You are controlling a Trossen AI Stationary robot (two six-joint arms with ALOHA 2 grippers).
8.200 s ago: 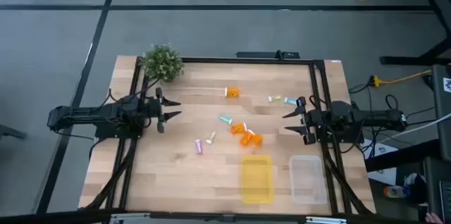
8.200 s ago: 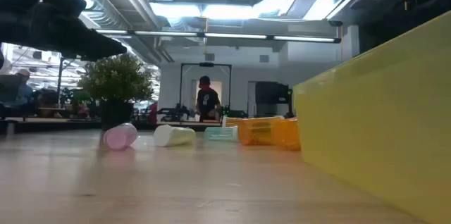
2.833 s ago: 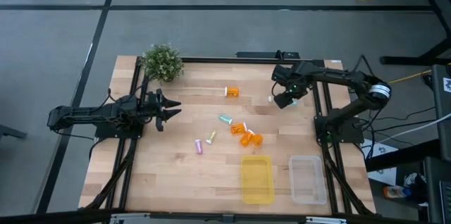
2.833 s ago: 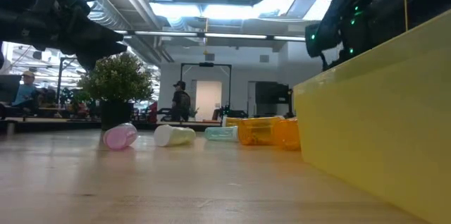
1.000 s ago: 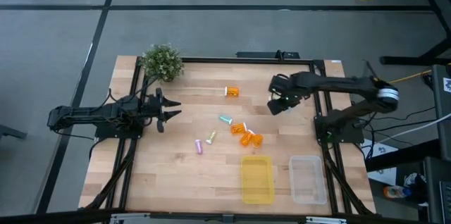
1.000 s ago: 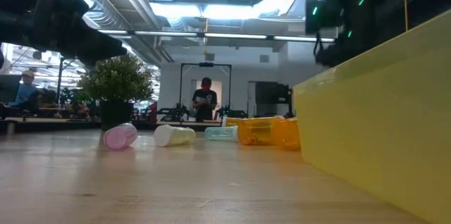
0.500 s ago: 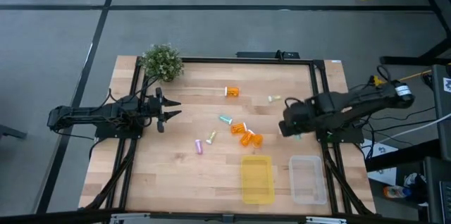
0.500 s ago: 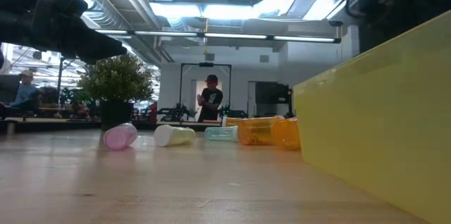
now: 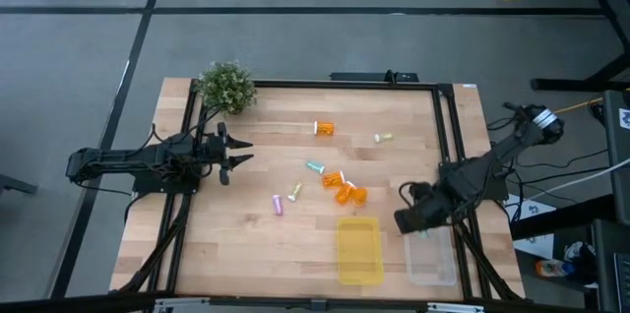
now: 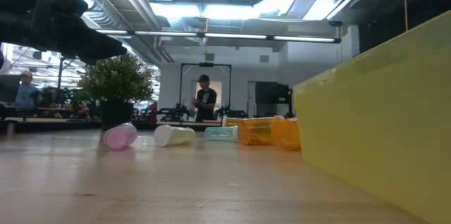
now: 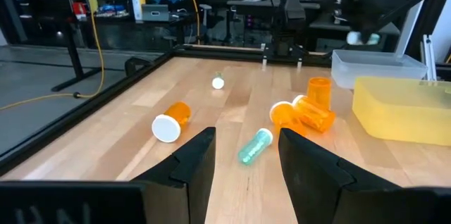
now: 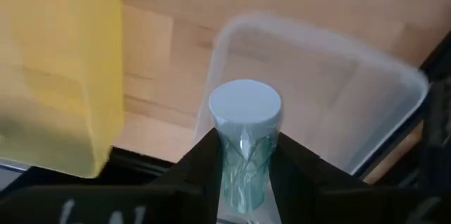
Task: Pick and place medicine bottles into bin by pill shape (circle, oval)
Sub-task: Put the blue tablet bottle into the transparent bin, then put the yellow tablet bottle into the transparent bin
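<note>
Two dark, slender jointed arms are seen from above, each built of black segments with thin black cabling along them. The left gripper point(image 9: 236, 153) is formed of two dark pointed fingers. The right gripper point(image 12: 243, 160) is made of matte black, wedge-shaped fingers.

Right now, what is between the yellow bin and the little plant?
In the high view, bottles lie between the yellow bin and the plant: an orange cluster, a teal one, and two pale ones.

Matt wood table point(image 9: 246, 244), seemingly plastic bins point(image 9: 358, 251)
</note>
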